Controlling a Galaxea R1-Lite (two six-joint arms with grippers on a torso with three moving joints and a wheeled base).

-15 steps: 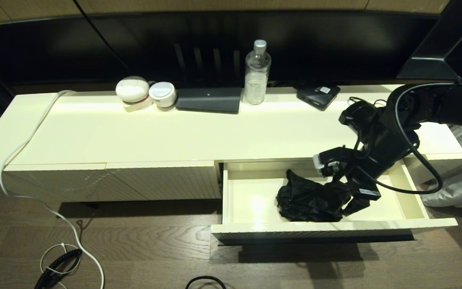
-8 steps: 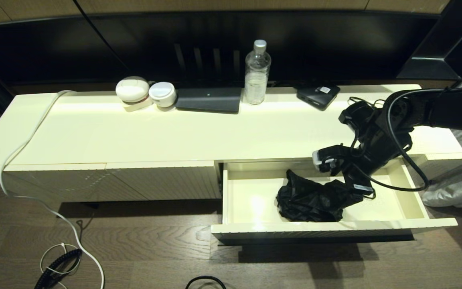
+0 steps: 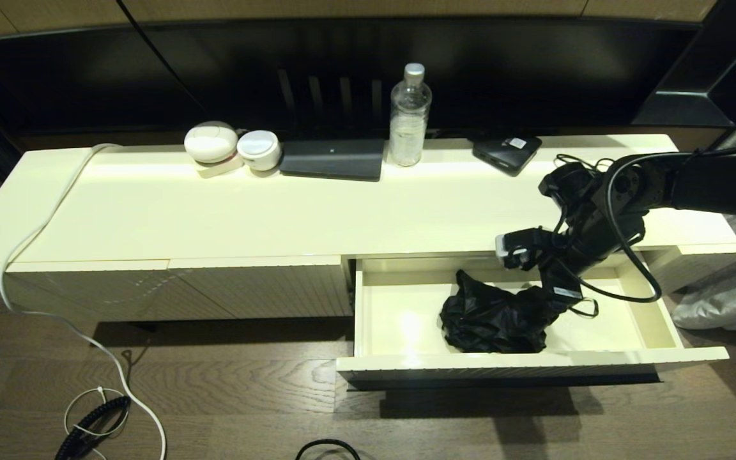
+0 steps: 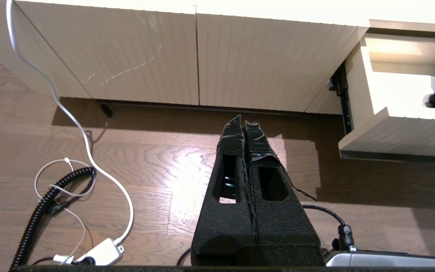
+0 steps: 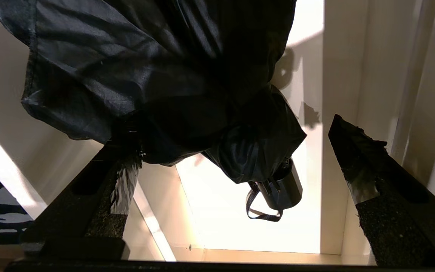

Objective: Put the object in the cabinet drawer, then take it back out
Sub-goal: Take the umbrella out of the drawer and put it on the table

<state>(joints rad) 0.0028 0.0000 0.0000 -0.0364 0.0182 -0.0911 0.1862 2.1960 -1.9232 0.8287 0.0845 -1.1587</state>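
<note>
The black umbrella (image 3: 492,319) lies as a wrinkly bundle inside the pulled-out cabinet drawer (image 3: 534,363), near its middle. My right gripper (image 3: 561,295) hovers open just above the umbrella's right end, and its fingers touch nothing. In the right wrist view the fabric (image 5: 145,75), the short handle (image 5: 283,187) and the wrist loop (image 5: 259,213) rest on the drawer floor between the wide-apart fingers (image 5: 357,162). My left gripper (image 4: 244,122) is shut and parked low over the wooden floor, left of the drawer (image 4: 391,128).
On the cabinet top stand a clear bottle (image 3: 409,115), a flat black box with a sticker (image 3: 507,152), a dark slab (image 3: 333,158) and two white round devices (image 3: 211,142). A white cable (image 3: 36,236) runs to the floor beside a black coil (image 3: 90,421).
My right gripper has come down over the umbrella's right end. The umbrella stays where it lay in the drawer.
</note>
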